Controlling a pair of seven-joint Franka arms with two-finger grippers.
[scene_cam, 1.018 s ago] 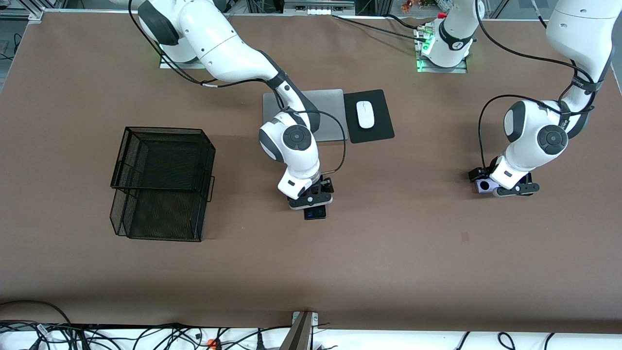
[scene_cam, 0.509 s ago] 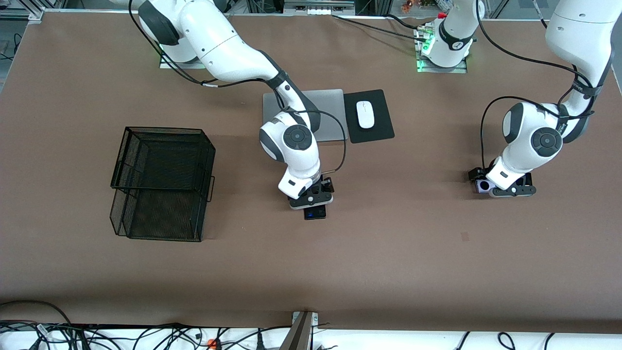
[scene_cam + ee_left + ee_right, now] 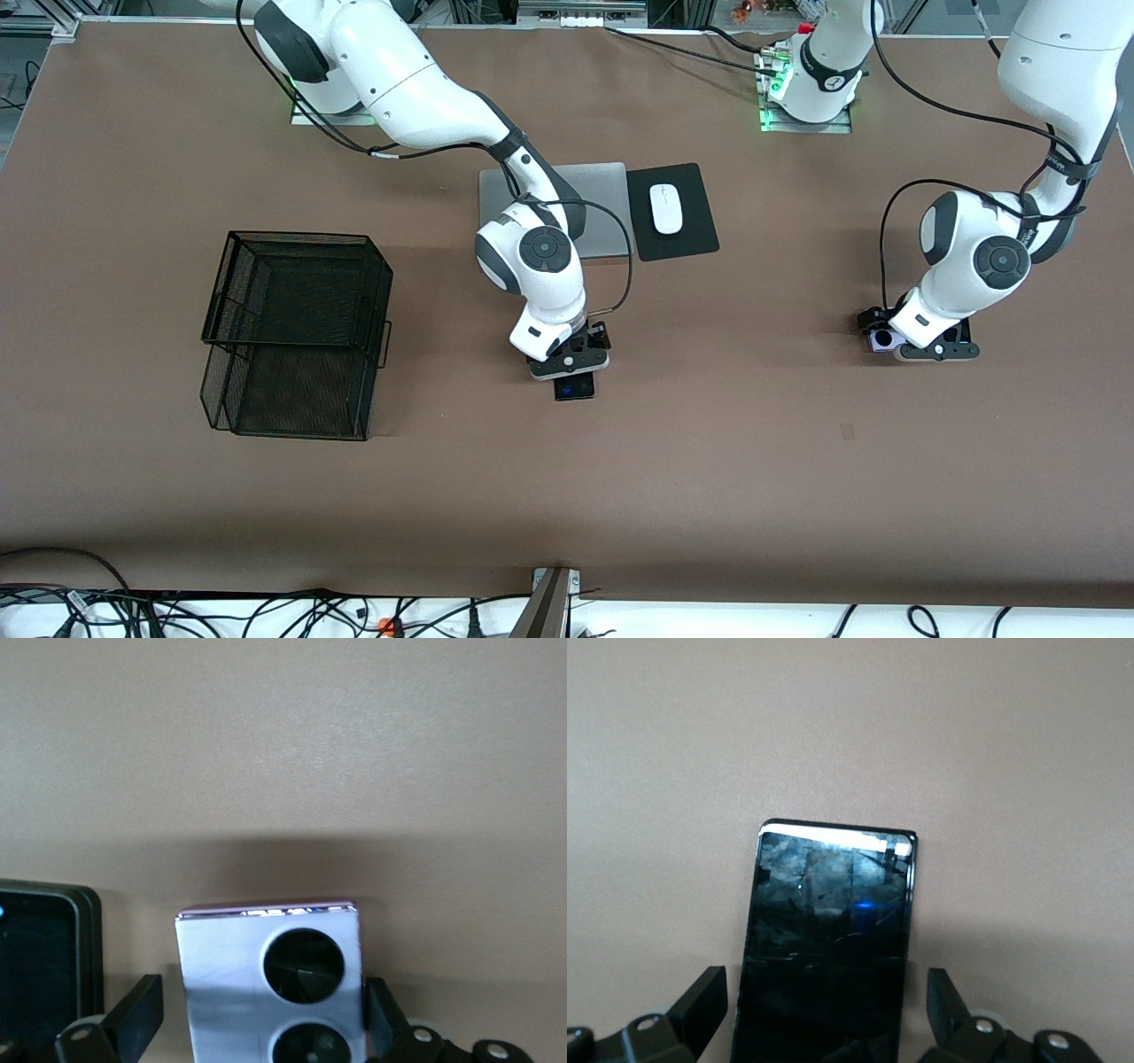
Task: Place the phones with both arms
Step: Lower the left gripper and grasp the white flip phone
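The long black phone (image 3: 576,387) lies flat mid-table, also seen in the right wrist view (image 3: 828,930). My right gripper (image 3: 571,361) is low over it, open, with a finger (image 3: 700,1005) on each side and gaps to both edges. The lilac-white phone (image 3: 881,339) with two black circles lies toward the left arm's end and also shows in the left wrist view (image 3: 230,966). My left gripper (image 3: 932,349) is low over it, open, straddling it; one finger (image 3: 381,1014) is close to its edge. The small squarish black phone (image 3: 868,317) lies beside the lilac one (image 3: 40,974).
A black wire mesh basket (image 3: 297,332) stands toward the right arm's end. A grey laptop (image 3: 607,190) and a white mouse (image 3: 666,208) on a black pad (image 3: 695,239) lie farther from the front camera than the long black phone.
The left arm's wrist has shifted slightly and its gripper has settled a little lower around the lilac-white phone. The right arm has barely moved. No phone has moved.
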